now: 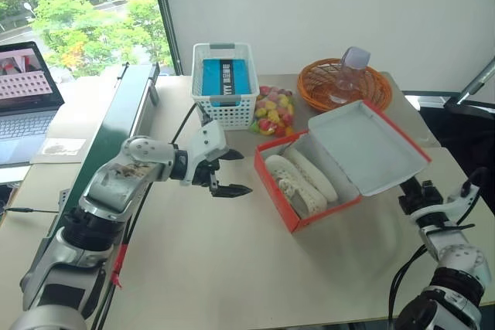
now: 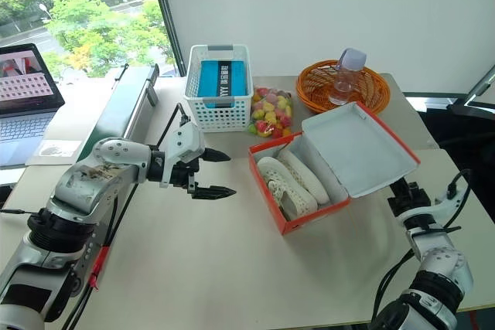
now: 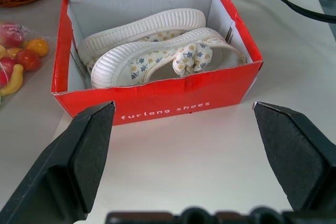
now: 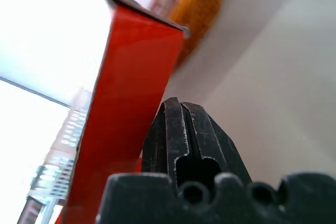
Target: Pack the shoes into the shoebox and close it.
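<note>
Both shoes (image 1: 300, 178) lie side by side inside the orange-red shoebox (image 1: 325, 214) on the desk (image 1: 232, 268), its lid (image 1: 367, 147) raised, while the left end effector (image 1: 226, 172) hovers spread wide beside it and the right end effector (image 1: 411, 188), fingers pressed together, sits under the lid's edge.

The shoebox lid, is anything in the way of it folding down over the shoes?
Nothing visible blocks it. The lid stands open, both shoes lie inside the shoebox, and the shut right pincer sits under the lid's outer edge.
</note>
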Tool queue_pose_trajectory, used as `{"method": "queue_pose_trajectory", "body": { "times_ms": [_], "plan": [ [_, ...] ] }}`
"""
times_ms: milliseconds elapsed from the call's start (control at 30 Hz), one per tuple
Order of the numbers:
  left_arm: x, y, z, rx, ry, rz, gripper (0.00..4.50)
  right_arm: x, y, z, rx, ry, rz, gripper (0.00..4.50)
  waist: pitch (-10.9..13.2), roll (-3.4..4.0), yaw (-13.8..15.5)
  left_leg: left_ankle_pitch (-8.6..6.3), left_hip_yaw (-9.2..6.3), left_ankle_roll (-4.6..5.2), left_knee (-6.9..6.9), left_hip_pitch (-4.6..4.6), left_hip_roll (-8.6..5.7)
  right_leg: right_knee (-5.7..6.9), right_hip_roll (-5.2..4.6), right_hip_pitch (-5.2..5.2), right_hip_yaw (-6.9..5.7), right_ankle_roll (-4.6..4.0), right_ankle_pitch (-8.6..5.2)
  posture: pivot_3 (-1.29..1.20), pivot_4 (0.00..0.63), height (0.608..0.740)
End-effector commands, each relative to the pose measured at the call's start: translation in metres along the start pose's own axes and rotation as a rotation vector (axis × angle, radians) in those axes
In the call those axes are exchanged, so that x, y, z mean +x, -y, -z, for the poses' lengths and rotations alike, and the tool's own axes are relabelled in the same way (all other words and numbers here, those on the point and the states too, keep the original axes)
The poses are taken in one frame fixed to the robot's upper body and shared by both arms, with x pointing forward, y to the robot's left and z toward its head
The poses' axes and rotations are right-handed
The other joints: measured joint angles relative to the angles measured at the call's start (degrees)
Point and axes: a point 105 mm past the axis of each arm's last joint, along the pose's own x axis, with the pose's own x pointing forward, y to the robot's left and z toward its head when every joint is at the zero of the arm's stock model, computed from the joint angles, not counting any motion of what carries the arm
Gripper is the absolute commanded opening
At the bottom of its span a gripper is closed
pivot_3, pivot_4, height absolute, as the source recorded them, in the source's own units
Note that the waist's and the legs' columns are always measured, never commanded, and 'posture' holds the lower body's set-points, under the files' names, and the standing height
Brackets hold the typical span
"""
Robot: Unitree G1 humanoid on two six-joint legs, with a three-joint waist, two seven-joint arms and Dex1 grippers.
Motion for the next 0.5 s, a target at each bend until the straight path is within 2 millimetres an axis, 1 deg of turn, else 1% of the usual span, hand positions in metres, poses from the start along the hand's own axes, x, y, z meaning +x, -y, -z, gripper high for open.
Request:
{"method": "queue_pose_trajectory", "body": {
  "times_ms": [33, 67, 200, 267, 367, 433, 500],
  "plan": [
    [-0.006, 0.000, -0.009, 0.037, 0.018, -0.023, 4.50, 0.005, -0.062, -0.015, -0.053, -0.007, -0.241, 0.04, 0.0, 0.10, 0.0, 0.00, 0.00, 0.00, 0.00, 0.01, 0.00, 0.02, 0.00, 0.00, 0.00, 0.01, 0.00, 0.00, 0.150, 0.740],
    [-0.007, 0.000, -0.008, 0.039, 0.015, -0.026, 4.50, 0.006, -0.076, -0.012, -0.063, -0.039, -0.287, 0.04, 0.1, 0.17, -0.2, 0.00, 0.00, 0.00, 0.01, 0.01, 0.00, 0.04, 0.00, -0.01, 0.00, 0.01, 0.00, 0.00, 0.150, 0.740],
    [-0.008, 0.001, -0.007, 0.041, 0.011, -0.034, 4.50, 0.007, -0.117, 0.005, -0.119, -0.165, -0.412, 0.04, 0.1, 0.19, -0.4, 0.00, -0.01, 0.00, 0.01, 0.08, 0.04, 0.09, 0.05, -0.01, 0.04, 0.00, -0.01, 0.00, 0.150, 0.740],
    [-0.008, 0.002, -0.007, 0.041, 0.011, -0.037, 4.50, 0.007, -0.136, 0.009, -0.120, -0.201, -0.479, 0.04, 0.1, 0.18, -0.4, 0.00, -0.01, 0.00, 0.01, 0.07, 0.04, 0.08, 0.05, -0.01, 0.04, 0.00, -0.01, 0.00, 0.150, 0.740],
    [-0.008, 0.003, -0.006, 0.039, 0.010, -0.043, 4.50, 0.009, -0.167, 0.022, -0.149, -0.295, -0.593, 0.04, 0.1, 0.21, 0.1, 0.00, 0.01, 0.00, 0.01, 0.01, 0.01, 0.05, 0.00, -0.05, 0.04, -0.01, 0.00, 0.00, 0.150, 0.740],
    [-0.009, 0.004, -0.005, 0.035, 0.009, -0.049, 4.50, 0.012, -0.182, 0.030, -0.166, -0.351, -0.642, 0.04, 0.1, 0.21, 0.0, 0.00, 0.02, 0.00, 0.02, 0.00, 0.01, 0.06, 0.00, -0.06, 0.04, -0.02, 0.00, 0.00, 0.150, 0.740],
    [-0.010, 0.003, -0.004, 0.031, 0.006, -0.056, 4.50, 0.013, -0.191, 0.037, -0.175, -0.404, -0.672, 0.04, 0.1, 0.20, 0.0, 0.00, 0.01, 0.01, 0.02, 0.00, 0.02, 0.06, 0.01, -0.06, 0.04, -0.01, 0.00, 0.00, 0.150, 0.740]
  ]
}}
